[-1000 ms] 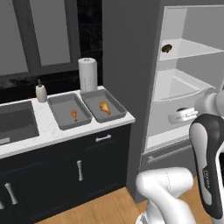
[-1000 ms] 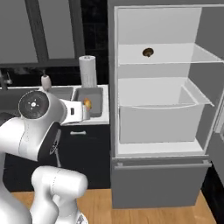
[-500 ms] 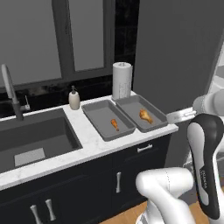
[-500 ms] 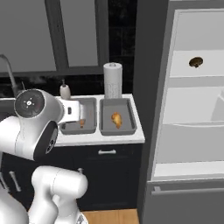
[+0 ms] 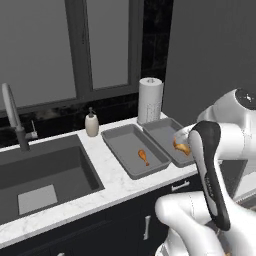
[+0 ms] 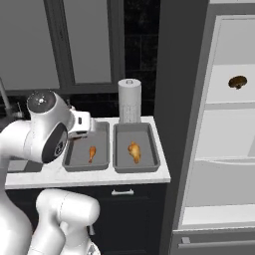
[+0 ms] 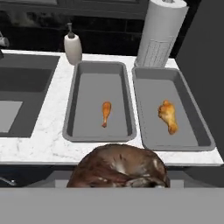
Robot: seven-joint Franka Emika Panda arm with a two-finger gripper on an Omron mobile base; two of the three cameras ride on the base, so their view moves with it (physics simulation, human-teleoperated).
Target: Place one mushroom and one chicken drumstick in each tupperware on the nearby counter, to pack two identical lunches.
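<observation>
Orange drumstick (image 7: 106, 113) lengthwise in left tupperware (image 7: 99, 101).

Matt grey trays (image 7: 99, 131), marble-look counter (image 7: 39, 146)

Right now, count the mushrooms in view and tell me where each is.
2. One mushroom is held at the gripper, low in the hand view; another mushroom sits on a fridge shelf. Others may be hidden.

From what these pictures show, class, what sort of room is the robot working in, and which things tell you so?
A kitchen, rendered: a marble-look counter with a dark sink, an open fridge, and a paper towel roll.
</observation>
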